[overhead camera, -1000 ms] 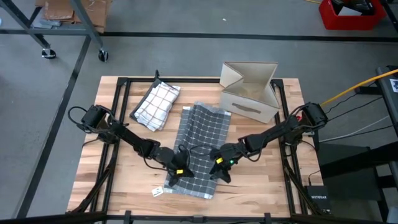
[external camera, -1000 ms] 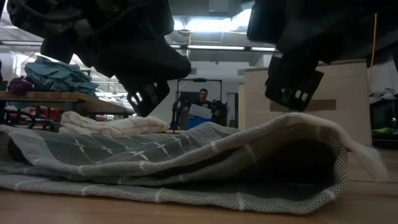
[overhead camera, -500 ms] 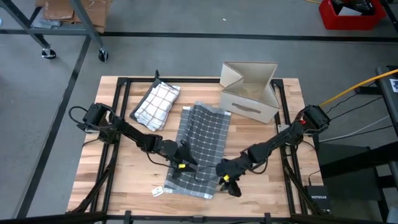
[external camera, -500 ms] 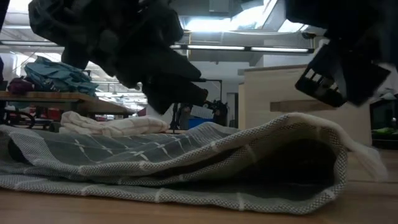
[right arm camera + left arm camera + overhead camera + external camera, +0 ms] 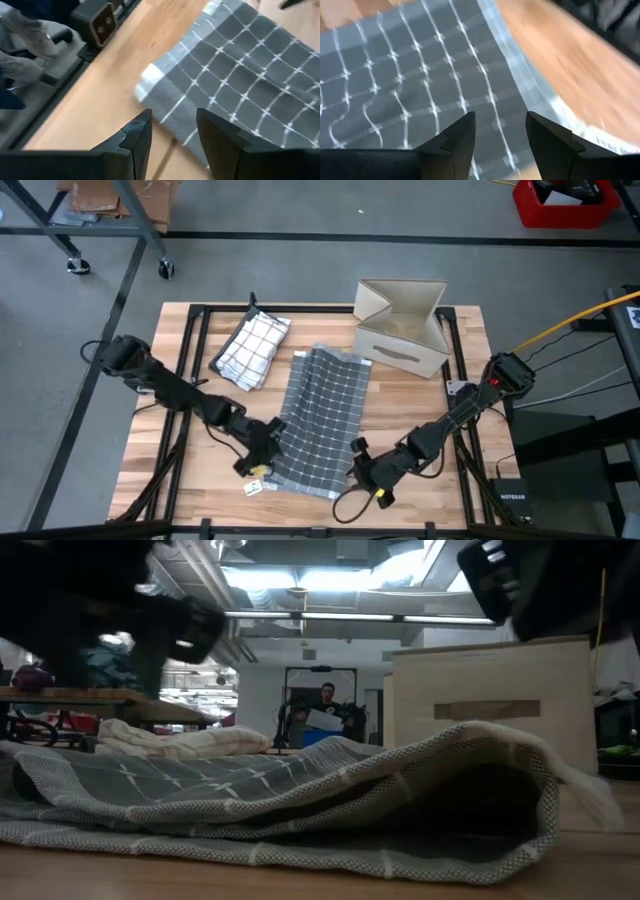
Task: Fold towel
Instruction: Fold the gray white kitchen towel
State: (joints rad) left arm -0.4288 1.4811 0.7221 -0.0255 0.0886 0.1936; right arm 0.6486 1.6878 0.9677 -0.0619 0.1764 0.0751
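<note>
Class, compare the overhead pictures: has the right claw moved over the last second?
Yes. The right claw has moved off the grey towel, away from the cardboard box, toward the table's near edge.

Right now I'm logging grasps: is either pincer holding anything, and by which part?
Nothing is held. The left pincer and right pincer are open, apart from the grey towel.

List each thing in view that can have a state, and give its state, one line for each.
Grey checked towel: lying on the table, near edge doubled over, held by nothing.
White checked towel: folded, lying beside the grey one.
Cardboard box: top flaps open, standing upright.
Left gripper: jaws open, empty, over the grey towel's edge.
Right gripper: jaws open, empty, at the grey towel's corner.
</note>
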